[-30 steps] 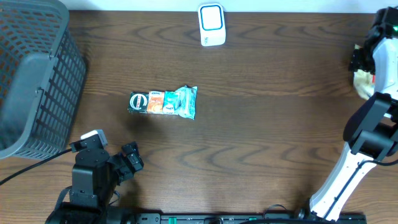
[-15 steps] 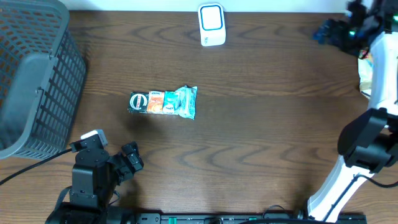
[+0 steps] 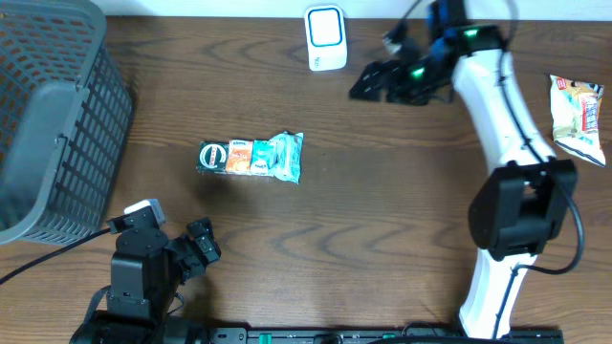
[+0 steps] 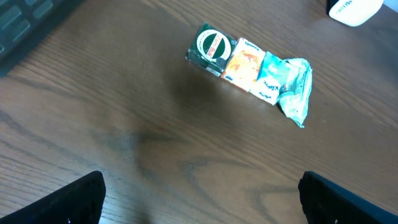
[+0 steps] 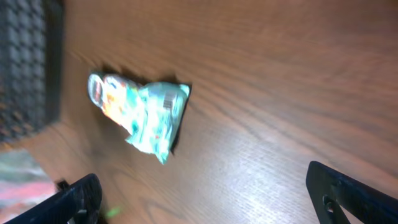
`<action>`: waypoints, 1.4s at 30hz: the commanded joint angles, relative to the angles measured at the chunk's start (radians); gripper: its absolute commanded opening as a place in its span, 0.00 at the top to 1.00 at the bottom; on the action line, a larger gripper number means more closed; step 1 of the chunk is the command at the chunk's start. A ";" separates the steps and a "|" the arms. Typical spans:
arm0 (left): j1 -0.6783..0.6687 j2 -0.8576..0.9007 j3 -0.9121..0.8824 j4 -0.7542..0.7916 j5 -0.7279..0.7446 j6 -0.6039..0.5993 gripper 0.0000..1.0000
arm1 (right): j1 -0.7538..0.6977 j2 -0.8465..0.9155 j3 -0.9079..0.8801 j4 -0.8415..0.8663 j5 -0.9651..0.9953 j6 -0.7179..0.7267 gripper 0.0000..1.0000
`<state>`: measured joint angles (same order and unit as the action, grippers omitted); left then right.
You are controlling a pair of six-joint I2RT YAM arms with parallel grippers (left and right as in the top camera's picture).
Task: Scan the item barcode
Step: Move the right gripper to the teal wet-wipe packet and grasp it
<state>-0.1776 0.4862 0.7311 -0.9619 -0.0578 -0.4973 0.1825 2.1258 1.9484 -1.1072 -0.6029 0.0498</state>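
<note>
The item (image 3: pixel 251 157), a green, orange and teal snack pack, lies flat on the wooden table left of centre. The white barcode scanner (image 3: pixel 325 38) stands at the back edge. My right gripper (image 3: pixel 366 84) hovers just right of the scanner, open and empty, well behind and right of the item. Its wrist view shows the item (image 5: pixel 140 109) ahead between wide-spread fingers (image 5: pixel 74 199). My left gripper (image 3: pixel 203 244) rests open near the front left. In its wrist view the item (image 4: pixel 249 71) lies ahead and the scanner (image 4: pixel 351 7) shows at the top right.
A grey mesh basket (image 3: pixel 48 124) fills the far left of the table. Another snack pack (image 3: pixel 577 117) lies at the right edge. The right arm's base (image 3: pixel 516 220) stands at the front right.
My right arm has swung from the far right edge leftward along the back of the table to beside the scanner. The left arm and the item have not moved.
</note>
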 commanded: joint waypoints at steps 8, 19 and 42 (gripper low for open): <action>0.002 -0.005 0.002 0.000 -0.003 0.002 0.02 | 0.171 0.003 -0.174 0.218 0.081 0.249 0.40; 0.002 -0.005 0.002 0.000 -0.003 0.002 0.02 | 0.330 0.003 -0.263 0.399 0.113 0.369 0.66; 0.002 -0.005 0.002 0.000 -0.003 0.002 0.03 | 0.468 0.007 -0.263 0.406 0.362 0.384 0.62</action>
<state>-0.1776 0.4862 0.7311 -0.9619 -0.0578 -0.4973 0.6392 2.1273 1.6928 -0.7128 -0.2813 0.4183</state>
